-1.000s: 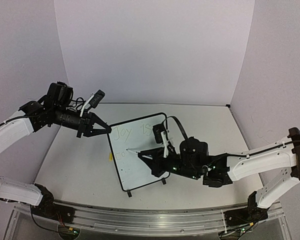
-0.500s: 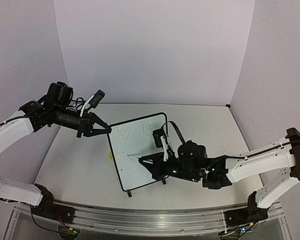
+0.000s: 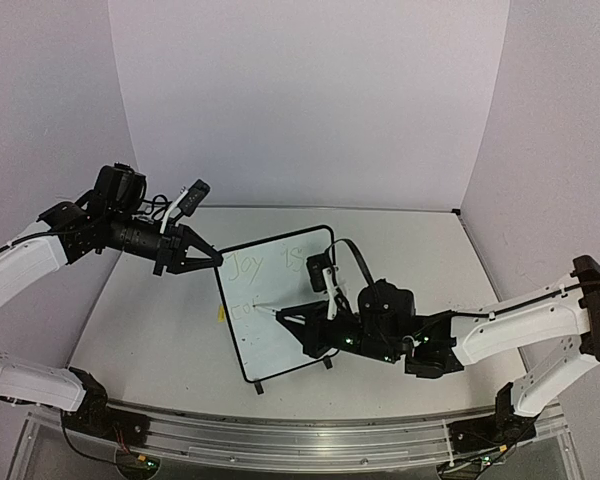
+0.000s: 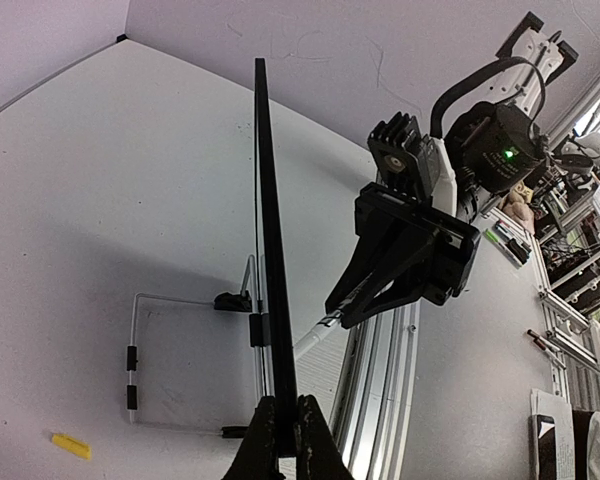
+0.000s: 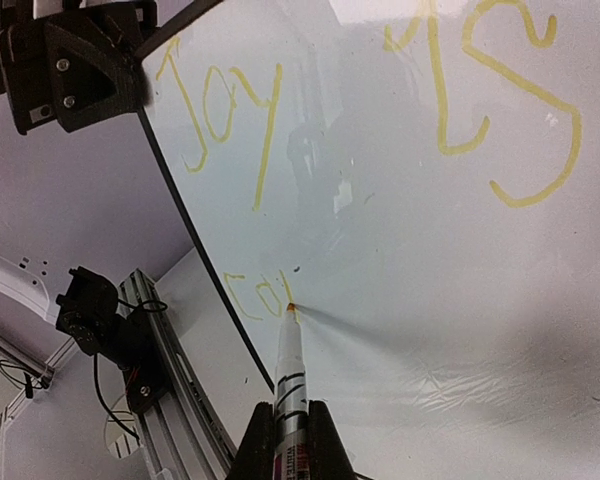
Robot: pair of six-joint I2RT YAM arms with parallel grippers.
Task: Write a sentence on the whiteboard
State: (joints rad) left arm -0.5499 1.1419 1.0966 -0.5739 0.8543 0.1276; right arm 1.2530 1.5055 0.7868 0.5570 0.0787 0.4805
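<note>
The whiteboard (image 3: 280, 345) stands upright mid-table, seen edge-on in the left wrist view (image 4: 268, 220). My left gripper (image 3: 217, 258) (image 4: 285, 440) is shut on its top left edge. My right gripper (image 3: 292, 316) (image 5: 287, 425) is shut on a white marker (image 3: 270, 309) (image 5: 290, 365) (image 4: 315, 338). The marker's yellow tip touches the board. The sentence (image 3: 248, 268) (image 5: 220, 110) is in yellow: "Joy is" on the upper line. Below it are "co" and a fresh stroke at the tip.
A small yellow cap (image 3: 221, 313) (image 4: 71, 446) lies on the table left of the board. The board's black feet (image 3: 259, 386) rest on the table. An aluminium rail (image 3: 280, 440) runs along the near edge. White walls close in the back and sides.
The marker tip made a short stroke down and back up on the second line, and the right wrist shifted slightly with it. The left arm and the board stayed still.
</note>
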